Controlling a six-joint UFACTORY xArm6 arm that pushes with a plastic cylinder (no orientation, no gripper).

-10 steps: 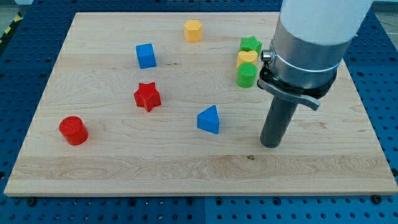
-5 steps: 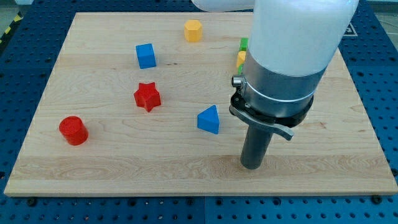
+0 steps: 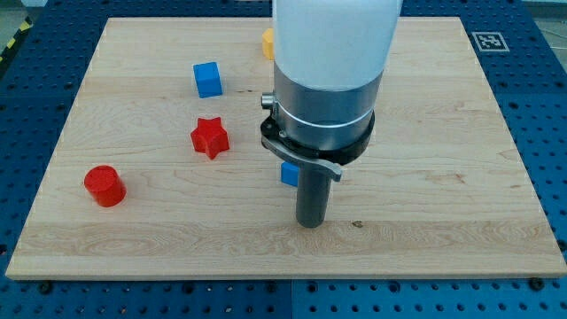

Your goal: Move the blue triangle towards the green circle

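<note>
My tip (image 3: 311,222) is set just below the largely hidden blue triangle (image 3: 288,174), presumably to push it toward the unseen green circle; no gripper is fitted, so nothing is grasped.

My tip (image 3: 310,222) rests on the desk (image 3: 443,177) just below the mostly hidden blue triangle (image 3: 288,174), with the red star (image 3: 210,138), red cylinder (image 3: 104,186) and blue cube (image 3: 207,79) off toward the view's left.

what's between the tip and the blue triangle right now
Nothing visible. My tip sits just toward the view's bottom-right of the blue triangle, which the arm mostly hides. The arm hides the green circle entirely.
</note>
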